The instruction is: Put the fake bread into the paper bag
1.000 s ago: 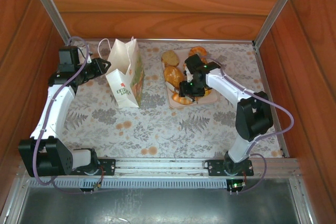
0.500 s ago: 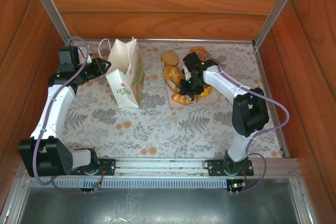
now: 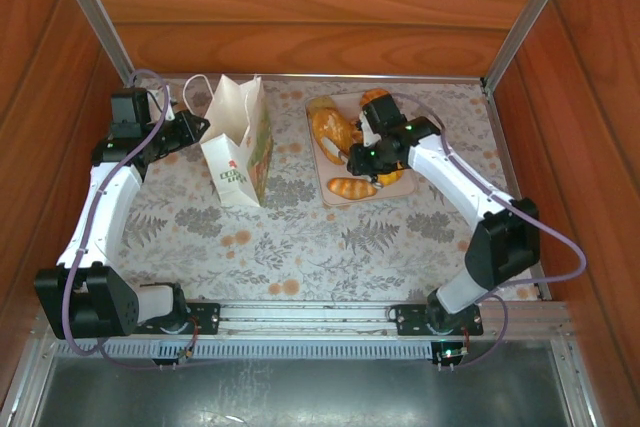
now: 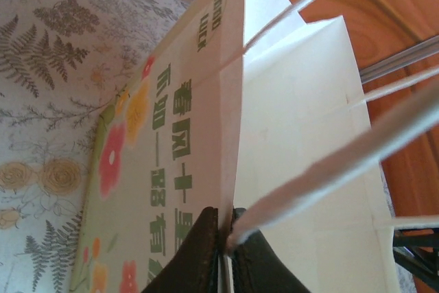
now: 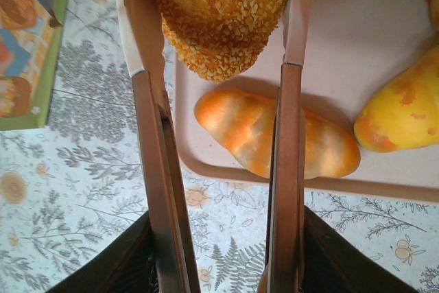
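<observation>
Left pincer (image 4: 225, 238) is pinched tight on the paper bag (image 4: 295, 135) rim; right pincer (image 5: 223, 265) squeezes tongs (image 5: 156, 142) clamping a seeded loaf (image 5: 223, 12) over the tray (image 5: 329, 53); the bag stands on the tabletop (image 3: 300, 237).

The seeded loaf (image 5: 219, 12) in my tongs (image 5: 287, 169) runs off at twelve o'clock. The paper bag (image 5: 27, 46) is cropped at ten.

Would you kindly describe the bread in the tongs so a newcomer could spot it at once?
Find the beige-pink tray right of the white paper bag. Over it, the right hand holds tongs pinching one roll. Its golden crust is rough and seed-speckled, whereas the striped roll and yellow loaf nearby are smooth and glossy.
</observation>
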You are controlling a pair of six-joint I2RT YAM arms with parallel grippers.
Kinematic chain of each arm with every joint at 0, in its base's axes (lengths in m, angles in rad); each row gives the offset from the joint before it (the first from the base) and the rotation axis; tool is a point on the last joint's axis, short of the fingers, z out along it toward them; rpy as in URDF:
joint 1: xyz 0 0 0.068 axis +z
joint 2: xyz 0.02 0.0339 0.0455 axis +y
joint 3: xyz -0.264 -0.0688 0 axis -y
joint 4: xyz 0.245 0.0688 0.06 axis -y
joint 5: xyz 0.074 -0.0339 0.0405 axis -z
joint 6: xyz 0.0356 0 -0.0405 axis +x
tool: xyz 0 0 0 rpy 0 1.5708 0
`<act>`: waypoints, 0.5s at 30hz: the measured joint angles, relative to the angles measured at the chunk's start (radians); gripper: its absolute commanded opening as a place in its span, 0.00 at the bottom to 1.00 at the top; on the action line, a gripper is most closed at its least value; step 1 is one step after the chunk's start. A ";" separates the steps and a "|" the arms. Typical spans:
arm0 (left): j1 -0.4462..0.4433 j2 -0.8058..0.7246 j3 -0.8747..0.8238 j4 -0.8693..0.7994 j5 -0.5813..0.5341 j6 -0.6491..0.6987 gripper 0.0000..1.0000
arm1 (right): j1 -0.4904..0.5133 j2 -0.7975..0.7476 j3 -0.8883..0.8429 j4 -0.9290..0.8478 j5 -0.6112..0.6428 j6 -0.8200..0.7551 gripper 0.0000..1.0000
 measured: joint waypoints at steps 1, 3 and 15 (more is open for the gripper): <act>0.000 0.000 0.000 0.000 0.002 0.000 0.06 | 0.000 -0.018 -0.002 0.000 0.000 0.003 0.19; 0.000 0.000 0.000 0.000 0.003 -0.001 0.03 | 0.001 -0.047 -0.004 0.000 0.000 0.006 0.19; -0.044 -0.028 0.000 -0.003 -0.039 -0.014 0.00 | 0.082 -0.253 0.069 0.039 0.029 0.034 0.14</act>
